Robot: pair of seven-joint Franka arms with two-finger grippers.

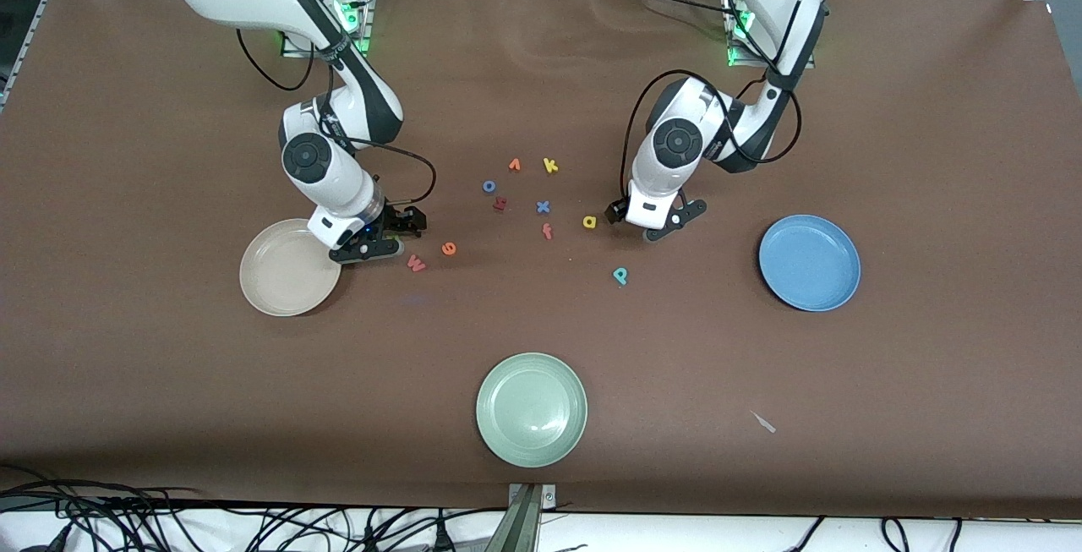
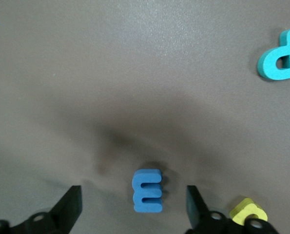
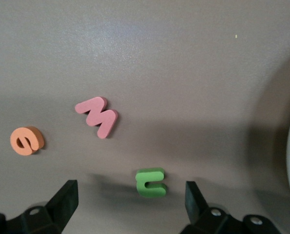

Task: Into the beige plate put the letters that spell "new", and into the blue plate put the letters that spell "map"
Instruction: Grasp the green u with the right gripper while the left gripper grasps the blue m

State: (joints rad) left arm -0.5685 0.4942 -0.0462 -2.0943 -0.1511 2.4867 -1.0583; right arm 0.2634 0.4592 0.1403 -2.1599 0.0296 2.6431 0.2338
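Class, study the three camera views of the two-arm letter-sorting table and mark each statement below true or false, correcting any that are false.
1. The beige plate has no letters in it. True.
2. The blue m lies between the open fingers of the left gripper. True.
3. The green n already lies in the blue plate. False: it lies on the table between the open fingers of the right gripper.
4. The teal p lies nearer to the front camera than the yellow a. True.
5. The pinkish-red w lies in the pale green plate. False: it lies on the table beside the orange e.
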